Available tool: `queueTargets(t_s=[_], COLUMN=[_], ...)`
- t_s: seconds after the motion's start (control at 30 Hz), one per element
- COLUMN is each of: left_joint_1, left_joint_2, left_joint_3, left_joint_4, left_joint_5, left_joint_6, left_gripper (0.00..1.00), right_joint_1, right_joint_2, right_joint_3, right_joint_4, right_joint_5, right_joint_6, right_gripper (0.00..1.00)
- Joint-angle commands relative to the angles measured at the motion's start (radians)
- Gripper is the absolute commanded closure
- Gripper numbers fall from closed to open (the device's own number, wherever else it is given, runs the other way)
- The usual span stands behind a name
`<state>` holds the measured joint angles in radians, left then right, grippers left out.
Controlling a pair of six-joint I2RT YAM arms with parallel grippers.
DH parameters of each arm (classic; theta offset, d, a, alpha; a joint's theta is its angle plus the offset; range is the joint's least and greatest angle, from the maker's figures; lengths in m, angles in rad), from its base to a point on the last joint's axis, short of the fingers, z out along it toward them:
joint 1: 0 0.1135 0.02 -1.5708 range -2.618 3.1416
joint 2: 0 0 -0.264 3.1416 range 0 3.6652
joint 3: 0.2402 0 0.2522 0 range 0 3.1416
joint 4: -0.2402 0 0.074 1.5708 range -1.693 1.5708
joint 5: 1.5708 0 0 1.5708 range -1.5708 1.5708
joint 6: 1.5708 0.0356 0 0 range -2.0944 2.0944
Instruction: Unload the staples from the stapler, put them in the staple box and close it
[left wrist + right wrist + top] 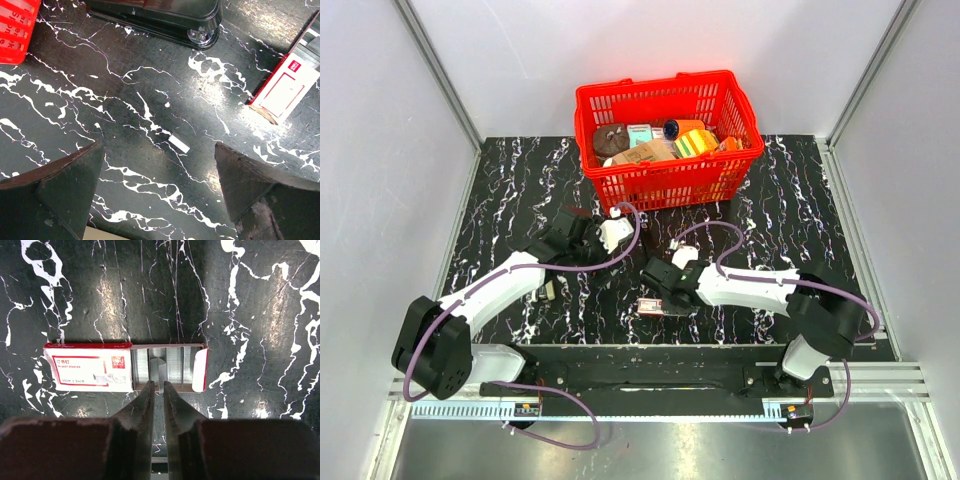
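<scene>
The black stapler [165, 17] lies shut on the marble table at the top of the left wrist view. My left gripper [159, 150] hangs open and empty above the table, near a short loose staple strip [179, 144]. The red-and-white staple box [125, 367] lies with its drawer slid open and rows of staples showing; it also shows in the left wrist view [287, 87] and in the top view [652, 306]. My right gripper [158, 385] is over the open drawer, its fingers closed to a narrow gap on an upright staple strip [159, 371].
A red basket [665, 125] full of packets stands at the back of the table; its corner shows in the left wrist view [15, 30]. The left arm [500, 285] and right arm [750, 285] lie over the front half. Grey walls close in both sides.
</scene>
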<state>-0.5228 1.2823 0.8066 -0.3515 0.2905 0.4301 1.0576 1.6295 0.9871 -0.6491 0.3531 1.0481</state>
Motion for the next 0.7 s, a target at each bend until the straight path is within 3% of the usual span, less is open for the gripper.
queueTargets(t_s=[0.0,0.67], left_joint_1=[0.001,0.001], left_joint_2=[-0.009,-0.009], left_joint_3=[0.000,-0.009], left_joint_4=[0.011,0.014], left_joint_5=[0.001,-0.007], left_joint_6=[0.013,0.019], left_gripper=[0.04,0.04], right_joint_1=[-0.005,-0.002], right_joint_2=[0.020,0.049], right_joint_3=[0.016,0.079], right_joint_4=[0.029,0.022], right_joint_5=[0.001,0.012], right_joint_6=[0.004,-0.031], right_gripper=[0.83,0.89])
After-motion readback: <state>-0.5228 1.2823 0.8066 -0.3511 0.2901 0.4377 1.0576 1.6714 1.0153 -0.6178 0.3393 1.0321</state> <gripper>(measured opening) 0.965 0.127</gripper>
